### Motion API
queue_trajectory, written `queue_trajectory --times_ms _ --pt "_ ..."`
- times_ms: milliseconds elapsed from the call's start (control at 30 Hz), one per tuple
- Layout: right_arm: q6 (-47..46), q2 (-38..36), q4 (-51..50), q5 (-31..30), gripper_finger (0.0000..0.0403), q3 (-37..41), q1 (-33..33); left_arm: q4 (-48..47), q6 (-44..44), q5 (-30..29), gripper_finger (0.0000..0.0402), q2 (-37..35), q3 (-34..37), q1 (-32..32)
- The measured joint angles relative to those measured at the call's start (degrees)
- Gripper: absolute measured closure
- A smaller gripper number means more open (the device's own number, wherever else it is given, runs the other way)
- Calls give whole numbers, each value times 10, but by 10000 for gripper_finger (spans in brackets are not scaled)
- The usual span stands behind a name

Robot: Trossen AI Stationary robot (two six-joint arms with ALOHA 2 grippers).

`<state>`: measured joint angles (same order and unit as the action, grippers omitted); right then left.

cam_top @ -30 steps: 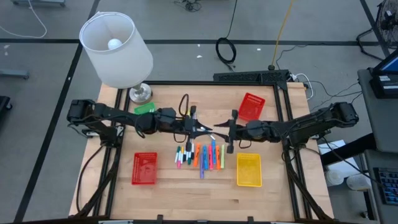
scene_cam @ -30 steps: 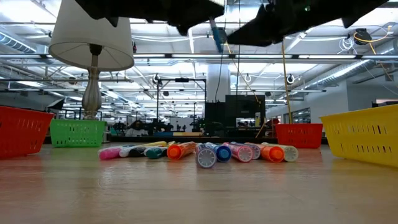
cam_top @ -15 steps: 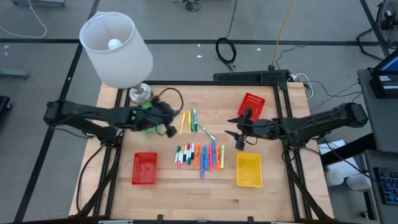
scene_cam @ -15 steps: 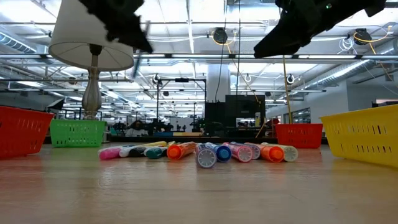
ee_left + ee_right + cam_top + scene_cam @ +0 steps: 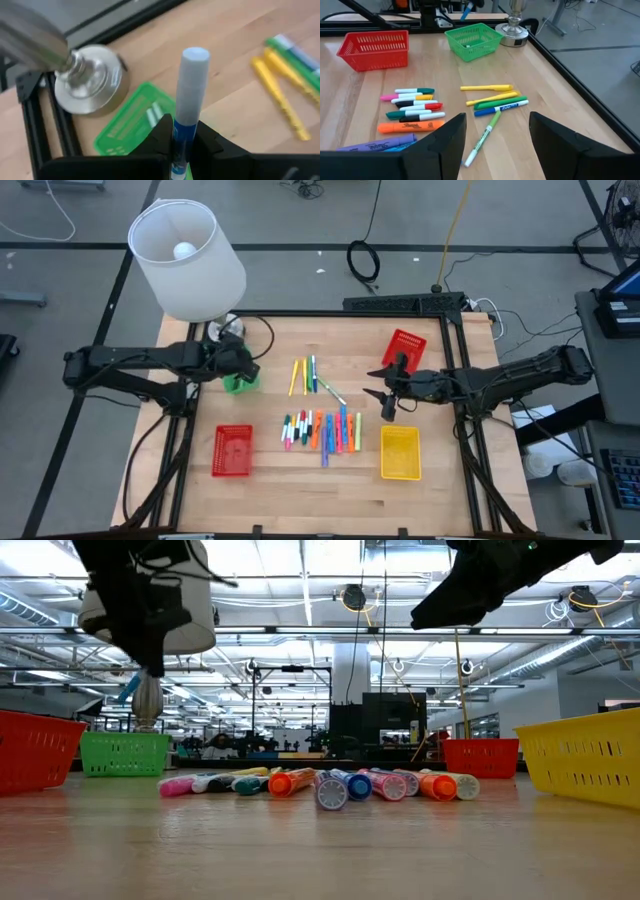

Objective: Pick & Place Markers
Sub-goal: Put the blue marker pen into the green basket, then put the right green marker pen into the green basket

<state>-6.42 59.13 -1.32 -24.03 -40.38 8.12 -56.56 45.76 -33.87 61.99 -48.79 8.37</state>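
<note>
my left gripper (image 5: 181, 145) is clamped on a blue marker (image 5: 186, 107), white cap pointing out past the fingertips, and in the left wrist view the green basket (image 5: 131, 122) lies just beyond and under that tip, beside the lamp base (image 5: 86, 80). from overhead the left gripper (image 5: 238, 366) hangs right over the green basket (image 5: 240, 381) at the table's far-left side, so the drop i'm lining up looks close: the marker's long axis runs along the fingers toward the basket, and i judge i only need it over the opening before letting go. the right gripper (image 5: 385, 394) is spread wide and holds nothing, hovering between the red basket (image 5: 404, 350) and the yellow basket (image 5: 400, 452). the loose markers are on its side of things: a fan of yellow, green and blue ones (image 5: 305, 375) and a green one (image 5: 485, 131) lying nearest its fingers, long axis pointing roughly back toward that gripper, plus the row of markers (image 5: 320, 430) in the middle of the table. the right arm is plainly the nearer one for the next pick.
</note>
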Motion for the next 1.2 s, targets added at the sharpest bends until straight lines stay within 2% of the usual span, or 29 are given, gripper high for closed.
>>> queue_trajectory --times_ms 367,533,900,1100,1200 --pt "0 0 2 0 200 0 0 85 -6 137 371 8 97 91" --pt "0 0 2 0 200 0 0 103 -20 137 364 8 109 102" --pt "0 0 2 0 199 0 0 102 -43 144 258 7 109 103" --pt "0 0 2 1 200 0 0 114 -99 145 238 -3 86 96" --pt "0 0 2 1 198 0 0 192 -172 146 237 -26 79 81"
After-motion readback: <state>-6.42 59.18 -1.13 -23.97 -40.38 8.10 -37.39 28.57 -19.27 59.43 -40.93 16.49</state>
